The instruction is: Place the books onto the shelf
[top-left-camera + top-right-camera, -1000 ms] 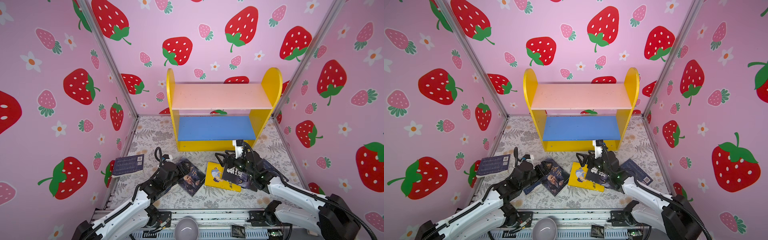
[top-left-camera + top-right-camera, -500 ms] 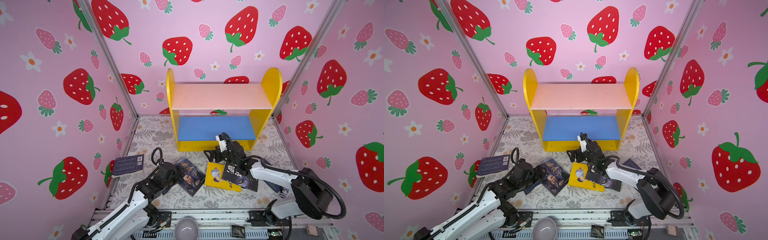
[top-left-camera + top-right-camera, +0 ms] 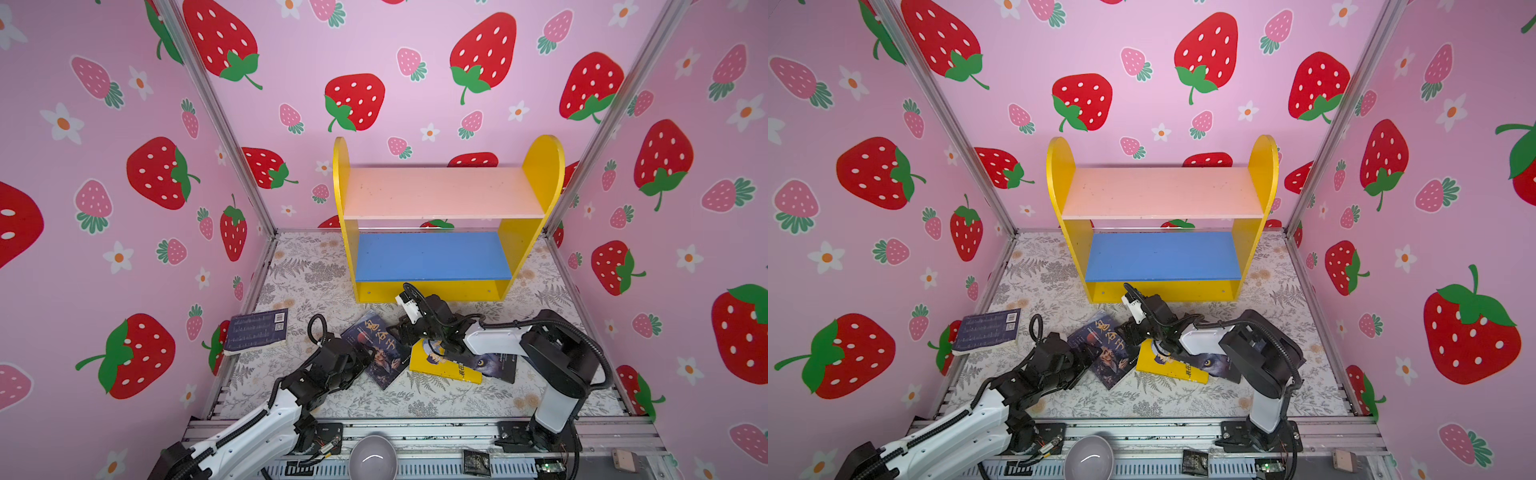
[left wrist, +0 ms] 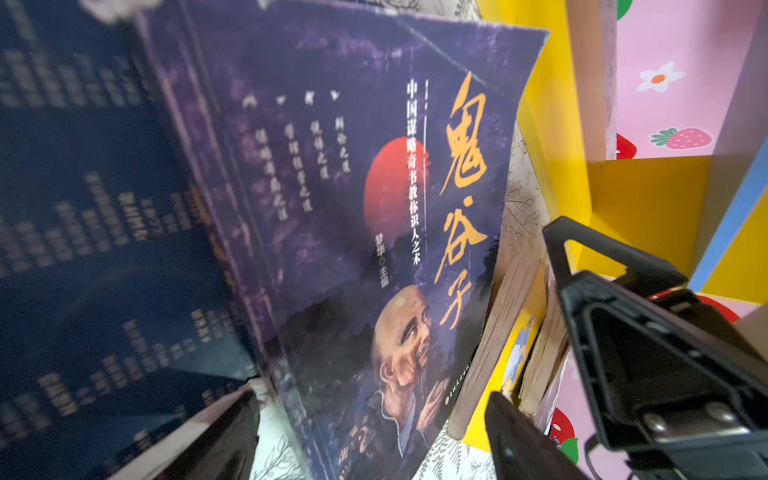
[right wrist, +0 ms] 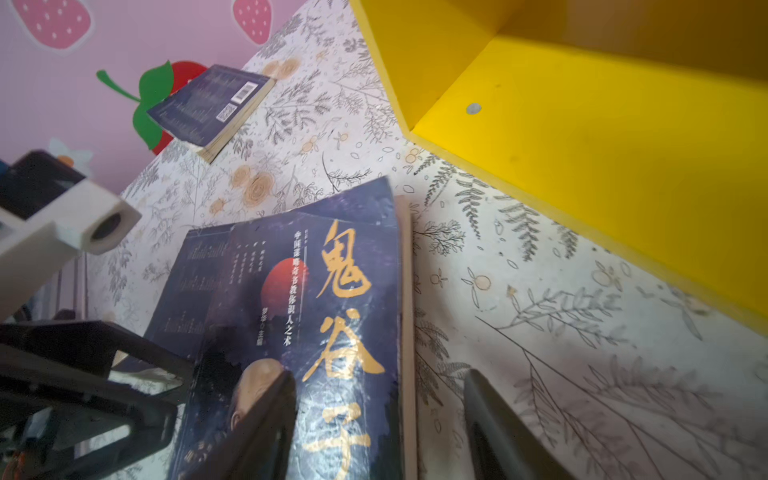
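I am seeing the books all down on the floral surface [image 3: 307, 266], in front of the shelf [image 3: 544, 166] rather than on it. The purple picture-cover book [image 3: 376, 349] with orange lettering is lying face up near the middle, partly overlapping a navy book [image 4: 83, 208] on its spine side. Just to its right the yellow book [image 3: 428, 368] is lying flat, with a dark wolf-cover book [image 3: 496, 365] overlapping its right part. Another navy paperback [image 3: 255, 332] is leaning against the left wall [image 3: 124, 249], barcode side up, well apart from the rest.

Both arms are working at the purple book. My left pincer [image 4: 372, 440] is sitting low at the book's left side. In the left wrist view its 2 fingers [image 4: 523, 444] are standing wide apart with the book's near corner between them and a gap on each side, so it is gripping nothing. My right pincer [image 5: 378, 432] is reaching across to the book's page-edge side. It is standing moderately spread, 1 finger [image 5: 257, 436] lying over the cover and the other over the bare surface, with nothing clamped. In both top views the 2 pincers are flanking this book.

The shelf is standing by the back wall [image 3: 374, 41], its pink upper board [image 3: 440, 193] above the blue lower board [image 3: 432, 255]. A grey bowl [image 3: 372, 457] is sitting at the front rail [image 3: 436, 432].
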